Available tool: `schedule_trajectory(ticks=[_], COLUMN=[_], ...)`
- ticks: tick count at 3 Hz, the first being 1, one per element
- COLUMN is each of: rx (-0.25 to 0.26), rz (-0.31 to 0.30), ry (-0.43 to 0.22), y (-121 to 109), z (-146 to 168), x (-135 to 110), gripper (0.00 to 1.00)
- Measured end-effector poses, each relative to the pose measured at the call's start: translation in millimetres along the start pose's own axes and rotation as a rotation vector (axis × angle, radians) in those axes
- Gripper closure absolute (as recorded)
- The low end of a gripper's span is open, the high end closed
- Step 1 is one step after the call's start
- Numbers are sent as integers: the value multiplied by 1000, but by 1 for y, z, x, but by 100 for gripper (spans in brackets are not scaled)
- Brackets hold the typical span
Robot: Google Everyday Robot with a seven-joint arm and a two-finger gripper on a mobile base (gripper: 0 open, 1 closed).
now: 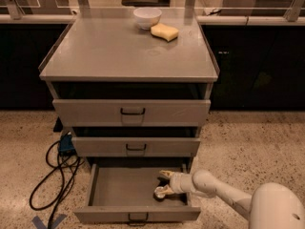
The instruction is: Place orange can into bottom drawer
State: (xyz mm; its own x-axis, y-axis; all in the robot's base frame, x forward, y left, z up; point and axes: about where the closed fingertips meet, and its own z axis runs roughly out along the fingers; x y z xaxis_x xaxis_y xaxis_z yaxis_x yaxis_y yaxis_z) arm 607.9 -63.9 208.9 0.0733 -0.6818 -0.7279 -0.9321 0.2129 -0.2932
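The bottom drawer [119,187] of the grey cabinet is pulled out, a shallow grey tray with a dark front handle. My gripper [163,183] reaches into its right half from the right, low over the drawer floor. It is open at the orange can [159,192]. The shadow looks dark between the fingers, and one shiny silver end of the can shows at the lower fingertip. I cannot tell whether the can touches the drawer floor.
The two upper drawers [131,111] are slightly open. A white bowl [147,17] and a yellow sponge [164,31] sit at the back of the cabinet top. A black cable [52,180] and a blue plug lie on the floor to the cabinet's left.
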Motion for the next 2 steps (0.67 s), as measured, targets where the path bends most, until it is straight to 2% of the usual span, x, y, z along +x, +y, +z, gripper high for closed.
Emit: schedule_trajectory(ticks=[1,2], rx=[0,0], rz=[0,0], ry=[0,0], y=[0,0], z=[0,0], x=[0,0], gripper=[0,0])
